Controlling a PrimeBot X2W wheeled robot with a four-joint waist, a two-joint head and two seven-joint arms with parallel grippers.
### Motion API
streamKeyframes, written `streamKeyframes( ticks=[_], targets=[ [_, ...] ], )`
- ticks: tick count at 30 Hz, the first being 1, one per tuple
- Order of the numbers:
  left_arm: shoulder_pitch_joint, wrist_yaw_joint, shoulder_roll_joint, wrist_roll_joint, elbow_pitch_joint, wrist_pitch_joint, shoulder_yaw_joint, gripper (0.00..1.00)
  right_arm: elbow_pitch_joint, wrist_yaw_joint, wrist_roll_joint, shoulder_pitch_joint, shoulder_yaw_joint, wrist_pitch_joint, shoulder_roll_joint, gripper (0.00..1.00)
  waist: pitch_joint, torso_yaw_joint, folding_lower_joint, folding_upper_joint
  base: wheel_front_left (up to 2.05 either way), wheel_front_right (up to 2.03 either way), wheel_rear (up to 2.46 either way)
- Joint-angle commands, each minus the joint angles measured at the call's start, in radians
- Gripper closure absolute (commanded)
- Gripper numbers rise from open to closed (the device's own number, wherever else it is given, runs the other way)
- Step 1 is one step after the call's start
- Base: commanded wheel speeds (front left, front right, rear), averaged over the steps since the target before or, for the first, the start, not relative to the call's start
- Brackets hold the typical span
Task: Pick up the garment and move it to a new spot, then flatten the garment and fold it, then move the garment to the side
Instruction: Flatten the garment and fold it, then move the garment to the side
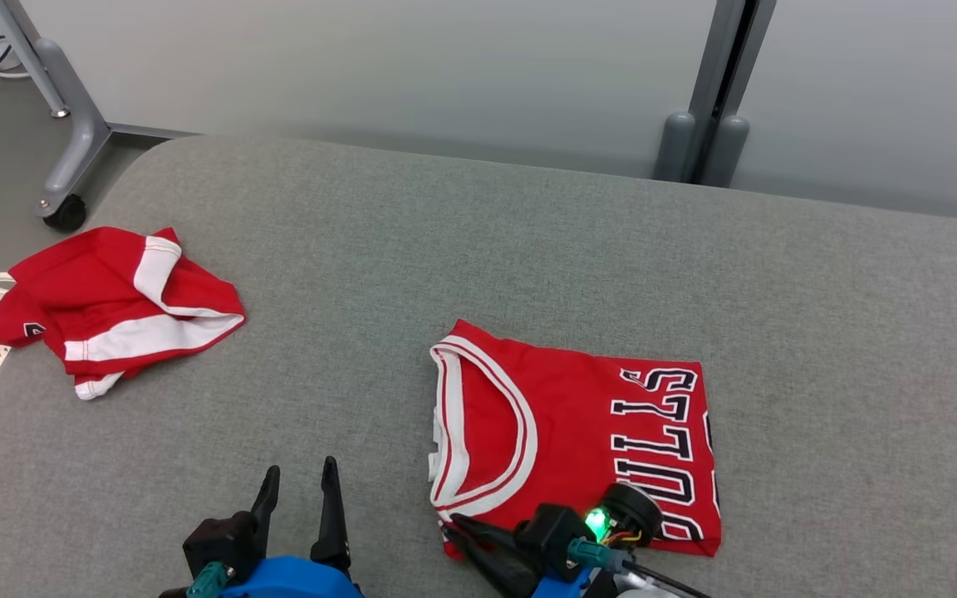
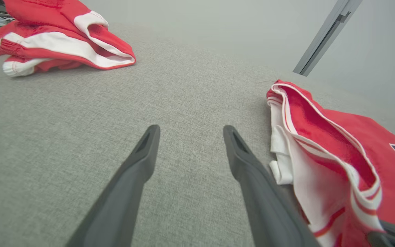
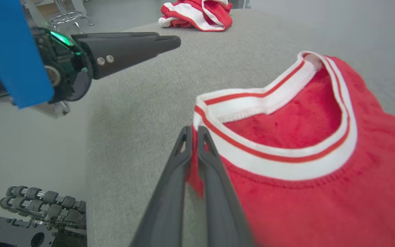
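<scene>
Garment (image 1: pixel 578 432): BULLS lettering (image 1: pixel 665 453) at 3 o'clock, head view | right gripper (image 3: pixel 194 132) clenched on 7 o'clock corner, right wrist view | left gripper (image 1: pixel 300 469) released, 9 o'clock

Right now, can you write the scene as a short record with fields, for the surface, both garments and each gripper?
surface: grey padded surface, bearing both garments
folded jersey: red with white trim, lying flat, right of centre
crumpled garment: red and white, bunched at the left edge
left gripper: open, holding nothing, over bare surface left of the jersey
right gripper: shut on the folded jersey's near left corner
</scene>
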Motion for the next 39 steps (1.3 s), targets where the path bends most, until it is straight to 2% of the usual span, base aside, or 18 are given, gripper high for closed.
streamKeyframes(
  ticks=[1,3,5,9,15,19,25,29,39],
  targets=[
    [-0.015,0.003,-0.001,0.007,0.002,0.000,0.004,0.00,-0.007,0.000,0.035,-0.013,0.013,-0.001,0.012,0.00,0.001,0.001,0.0000,0.0000,0.00,0.00,0.00],
    [-0.020,0.007,0.000,0.008,0.000,0.000,0.017,0.00,-0.025,0.000,0.079,-0.026,0.023,-0.002,0.014,0.00,0.000,-0.009,0.0000,0.0000,0.00,0.00,0.00],
    [-0.015,0.012,0.000,0.012,-0.005,0.000,0.032,0.00,-0.057,0.000,0.094,-0.031,-0.020,-0.002,0.002,0.00,-0.006,-0.026,0.0000,0.0000,0.00,0.00,0.00],
    [-0.012,0.013,-0.001,0.021,-0.022,0.000,0.060,0.00,-0.105,0.000,0.025,0.027,-0.223,-0.001,-0.037,0.00,-0.013,-0.069,0.0000,0.0000,0.00,0.00,0.00],
    [-0.015,0.020,0.000,0.049,-0.049,0.000,0.089,0.00,-0.153,0.000,-0.091,0.126,-0.547,-0.001,-0.043,0.00,-0.018,-0.143,0.0000,0.0000,0.00,0.00,0.00],
    [-0.009,0.019,0.000,0.068,-0.065,0.000,0.112,0.00,-0.169,0.000,-0.151,0.176,-0.670,-0.001,-0.022,0.00,-0.025,-0.187,0.0000,0.0000,0.00,0.00,0.00],
    [0.031,0.025,0.000,0.099,-0.100,0.000,0.143,0.00,-0.176,0.000,-0.195,0.242,-0.746,-0.002,0.010,0.00,-0.048,-0.243,0.0000,0.0000,0.00,0.00,0.00],
    [0.064,0.021,0.000,0.113,-0.111,0.000,0.150,0.00,-0.168,0.000,-0.211,0.288,-0.762,-0.002,0.020,0.00,-0.070,-0.262,0.0000,0.0000,0.00,0.00,0.00],
    [0.059,0.017,0.000,0.121,-0.115,0.000,0.136,0.00,-0.175,0.000,-0.191,0.293,-0.764,-0.002,0.022,0.00,-0.053,-0.246,0.0000,0.0000,0.00,0.00,0.00]
  ],
)
